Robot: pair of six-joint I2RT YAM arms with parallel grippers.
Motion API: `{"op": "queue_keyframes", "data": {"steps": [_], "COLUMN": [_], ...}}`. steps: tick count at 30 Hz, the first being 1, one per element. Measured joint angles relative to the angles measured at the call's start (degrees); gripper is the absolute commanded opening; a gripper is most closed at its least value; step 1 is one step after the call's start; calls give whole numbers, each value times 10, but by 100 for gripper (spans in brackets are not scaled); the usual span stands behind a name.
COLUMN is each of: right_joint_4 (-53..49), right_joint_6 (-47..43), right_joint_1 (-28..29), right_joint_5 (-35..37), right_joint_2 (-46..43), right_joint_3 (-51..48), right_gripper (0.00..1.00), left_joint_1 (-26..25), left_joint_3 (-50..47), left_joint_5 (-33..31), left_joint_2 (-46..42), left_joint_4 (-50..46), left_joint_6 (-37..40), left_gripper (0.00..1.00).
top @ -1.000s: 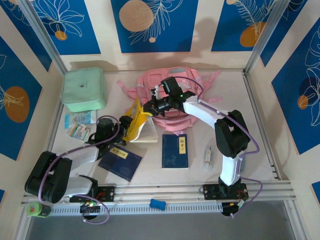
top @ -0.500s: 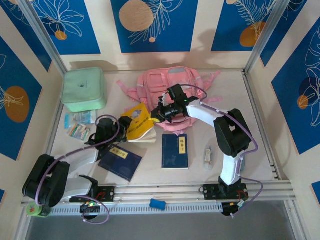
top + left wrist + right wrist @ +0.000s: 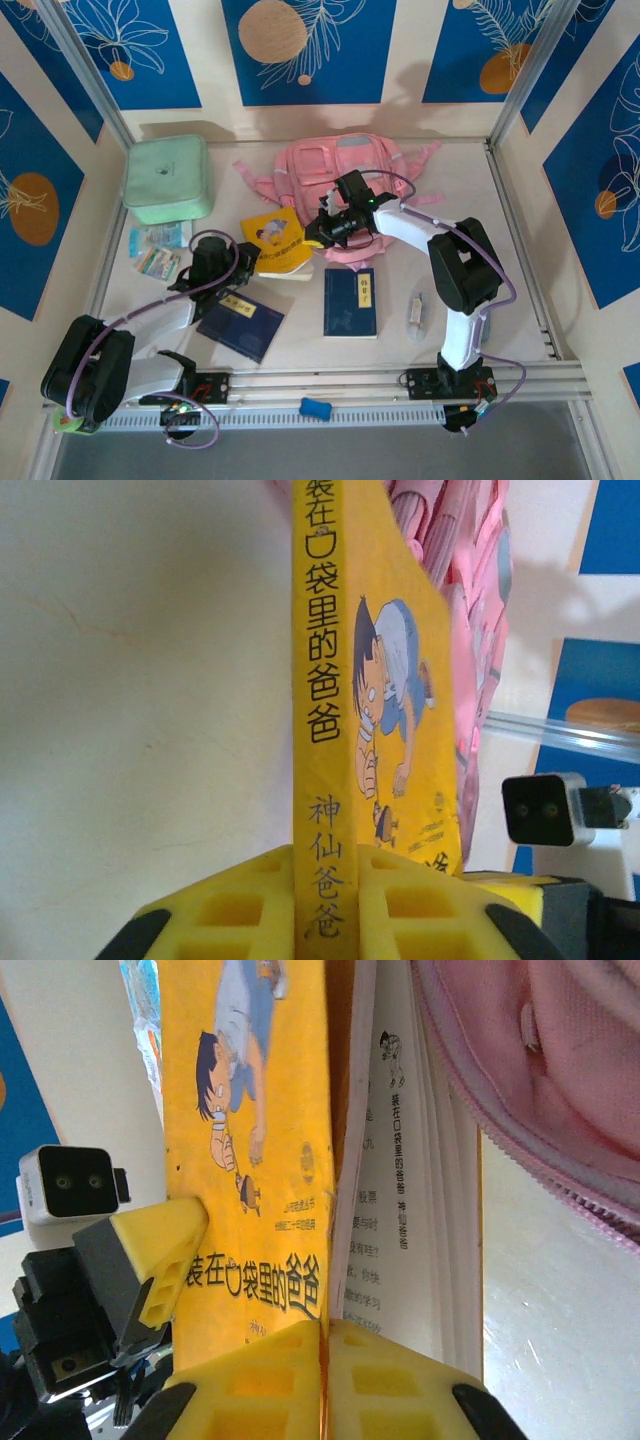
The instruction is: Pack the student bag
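Pale table (image 3: 525, 250), yellow book (image 3: 274, 238) beside student bag (image 3: 330, 165), wrist close-ups show left tool (image 3: 325, 870) clamping spine, right tool (image 3: 325, 1345) pinching cover

The student bag (image 3: 345, 165) is soft pink cloth, the yellow book (image 3: 250, 1140) wears a glossy paper cover (inner pages matt), the desk (image 3: 520, 270) smooth and matt.

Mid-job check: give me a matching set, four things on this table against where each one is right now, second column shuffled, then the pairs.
1. student bag
2. mint green case
3. yellow book
4. small blue object

A. pinched by the left hand and the right hand
B. far left corner
C. on the near rail
D. far middle of the table

Pairs: 1-D, 2-B, 3-A, 4-C
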Motion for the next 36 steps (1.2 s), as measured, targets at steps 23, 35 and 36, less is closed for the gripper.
{"op": "queue_keyframes", "data": {"steps": [23, 35, 36], "right_joint_4": [55, 198, 198], "right_joint_6": [23, 118, 119], "right_joint_1": [-17, -45, -49], "right_joint_5": [-103, -178, -179], "right_joint_2": [-130, -243, -252], "right_joint_3": [-102, -174, -176], "right_gripper": [96, 62, 56], "left_joint_1": [-44, -79, -80], "left_joint_3": [116, 155, 156], "left_joint_5": [25, 22, 20], "left_joint_2": [-111, -102, -101], "left_joint_4": [-59, -82, -88], "left_joint_6": [59, 99, 106], "left_gripper": [0, 0, 0]}}
